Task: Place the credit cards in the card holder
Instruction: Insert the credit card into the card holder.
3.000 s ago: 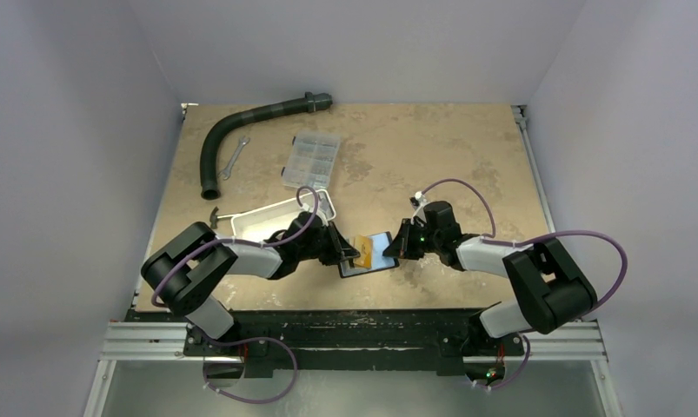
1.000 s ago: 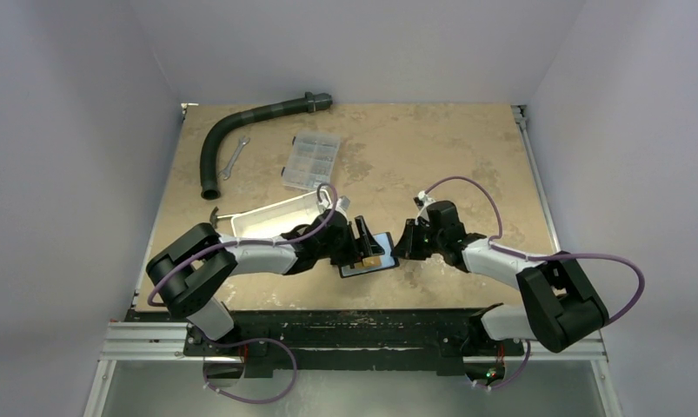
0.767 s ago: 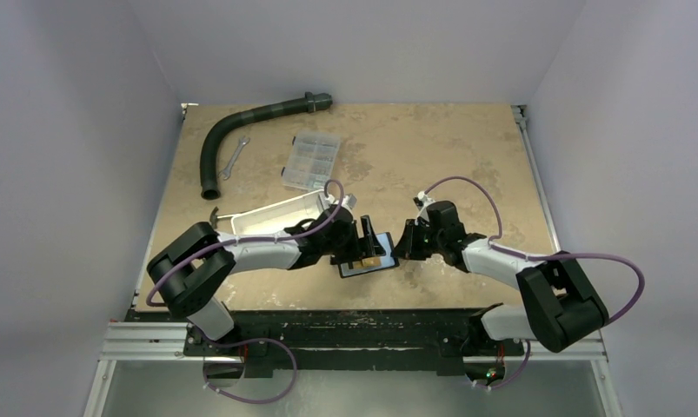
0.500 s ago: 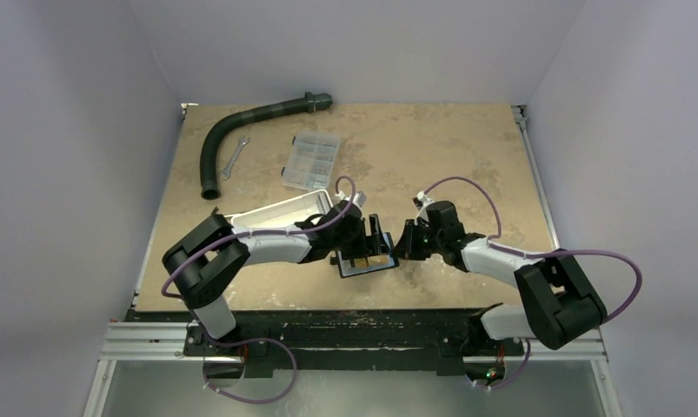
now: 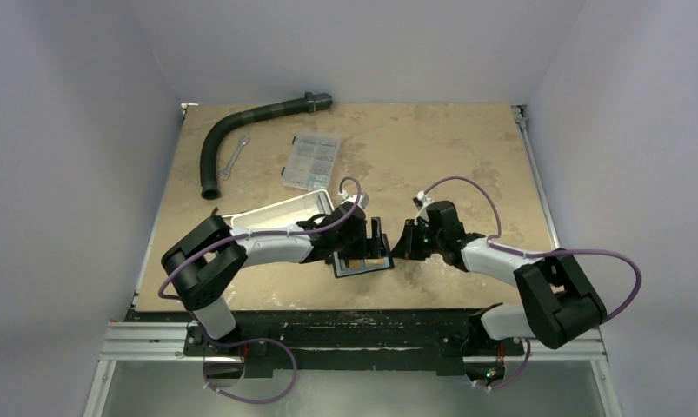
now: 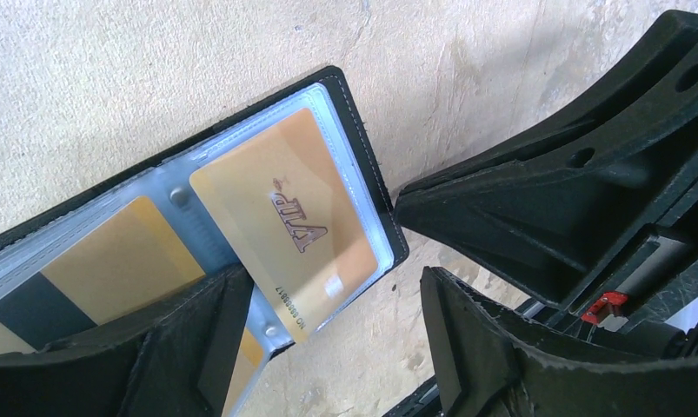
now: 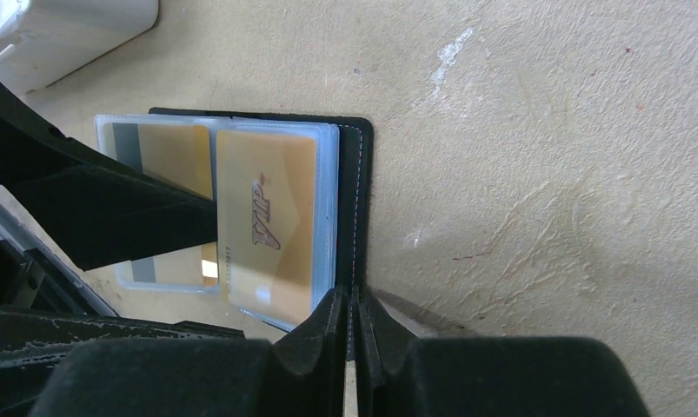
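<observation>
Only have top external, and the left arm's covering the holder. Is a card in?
Observer: Yes. A gold VIP card sits in a clear sleeve of the open holder, though one end looks slightly out.
Operator: Left gripper on it?
Observer: No. The left gripper is wide open over the card, pinching nothing.
Operator: Right one?
Observer: The right gripper is shut on the holder's black edge.

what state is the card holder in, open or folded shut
Open. The card holder lies spread flat on the table, its clear sleeves facing up with a gold VIP card showing.
</observation>
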Available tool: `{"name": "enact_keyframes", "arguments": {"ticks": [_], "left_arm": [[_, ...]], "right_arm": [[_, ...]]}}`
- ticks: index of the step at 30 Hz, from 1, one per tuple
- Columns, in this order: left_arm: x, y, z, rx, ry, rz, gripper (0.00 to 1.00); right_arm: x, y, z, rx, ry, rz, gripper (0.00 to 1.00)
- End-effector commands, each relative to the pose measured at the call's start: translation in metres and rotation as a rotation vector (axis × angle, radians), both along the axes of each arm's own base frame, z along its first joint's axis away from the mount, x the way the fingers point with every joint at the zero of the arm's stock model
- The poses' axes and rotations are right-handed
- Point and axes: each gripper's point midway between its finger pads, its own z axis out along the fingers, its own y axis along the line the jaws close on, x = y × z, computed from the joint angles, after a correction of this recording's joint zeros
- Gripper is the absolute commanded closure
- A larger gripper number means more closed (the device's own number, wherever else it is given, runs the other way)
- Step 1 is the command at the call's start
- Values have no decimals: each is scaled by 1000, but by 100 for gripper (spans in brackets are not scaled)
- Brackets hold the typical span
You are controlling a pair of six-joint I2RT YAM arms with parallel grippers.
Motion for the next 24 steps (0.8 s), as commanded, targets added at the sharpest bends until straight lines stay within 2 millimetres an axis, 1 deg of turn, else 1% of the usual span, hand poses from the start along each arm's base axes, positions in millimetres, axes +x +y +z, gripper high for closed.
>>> {"name": "enact_keyframes", "arguments": {"ticks": [1,5,7,9,11,15,16,17,18,20,21,24], "left_arm": [[-11,37,-32,175,36,-1,24],[-9,24,-33,122,39,-10,27],[-12,16,-33,82,57,-27,29],[-9,6,-27,41,45,-34,29],[-8,4,-23,28,34,-36,28],[-5,13,-14,52,-9,-31,24],[-8,20,-14,80,-4,-34,23],[-10,23,-12,90,-5,-42,22],[-6,29,-10,119,-24,-29,22],[-6,38,-6,162,-36,-31,20],[-5,40,-3,173,-45,-32,15],[-3,41,8,169,-67,-33,9]], "right_arm": [[11,8,16,36,-58,19,86],[11,7,20,37,-66,17,83],[10,7,22,40,-70,17,83],[10,8,23,47,-72,19,83],[9,8,24,52,-73,19,82],[10,9,25,56,-75,20,82],[9,9,25,56,-75,24,82],[9,9,25,57,-75,23,82],[9,9,25,58,-74,26,82],[9,10,25,59,-73,28,82],[9,10,25,58,-73,29,82],[10,10,25,57,-72,29,82]]}}
